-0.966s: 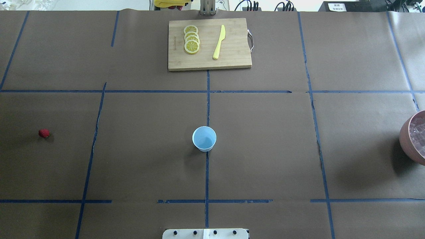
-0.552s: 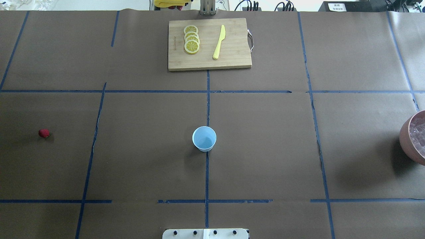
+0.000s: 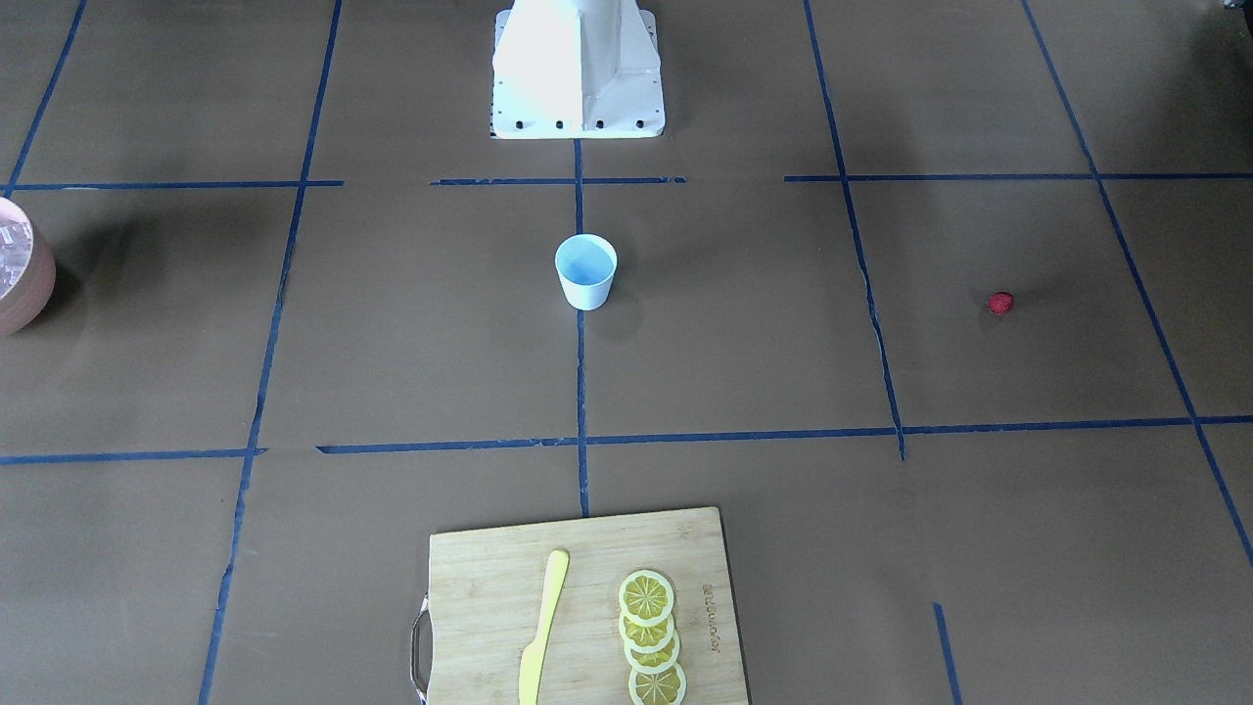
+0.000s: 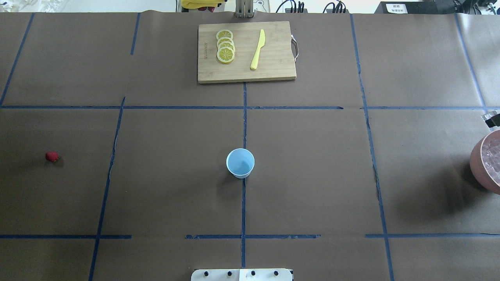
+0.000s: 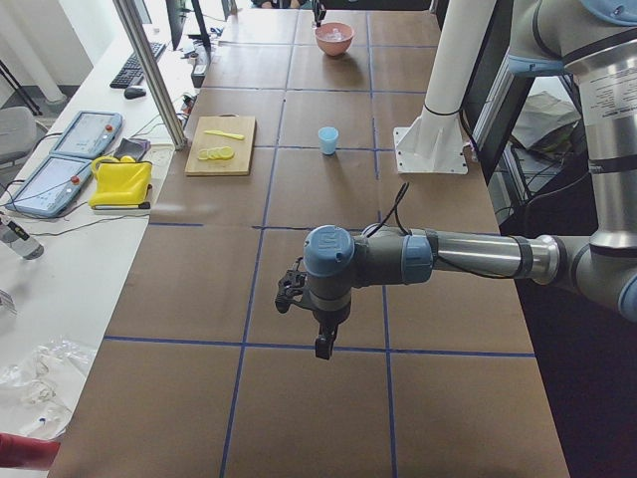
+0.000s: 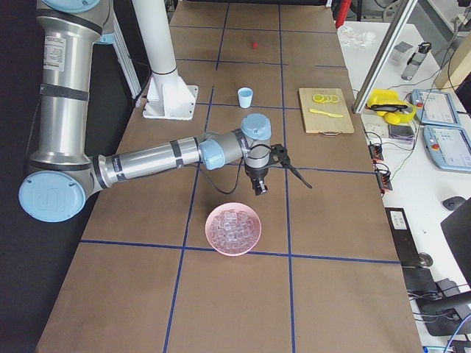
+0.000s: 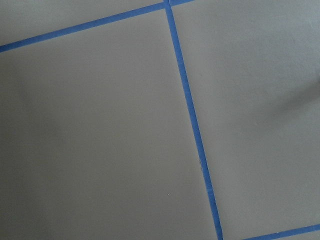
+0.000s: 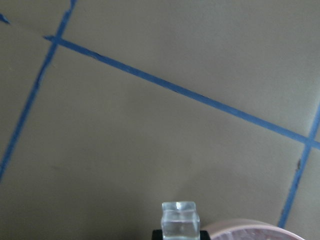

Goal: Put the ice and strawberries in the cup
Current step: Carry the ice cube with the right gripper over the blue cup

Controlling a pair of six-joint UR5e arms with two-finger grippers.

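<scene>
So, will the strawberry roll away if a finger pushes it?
Probably a little: the strawberry is small and roundish and lies free on the flat table. It looks light for its size, so an off-centre nudge may well scoot it sideways.

One cup (image 4: 240, 163), one strawberry (image 4: 51, 156), one bowl (image 4: 477, 166) heaped with ice cubes (image 6: 234, 226) too many to count, one more ice cube (image 8: 180, 218) outside it, four lemon slices (image 4: 225, 47), one knife (image 4: 258, 50), one cutting board (image 4: 273, 68), two robot arms (image 5: 448, 257).

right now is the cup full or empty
Empty. The cup stands upright, its pale blue inside bare; the strawberry lies on the table.
</scene>
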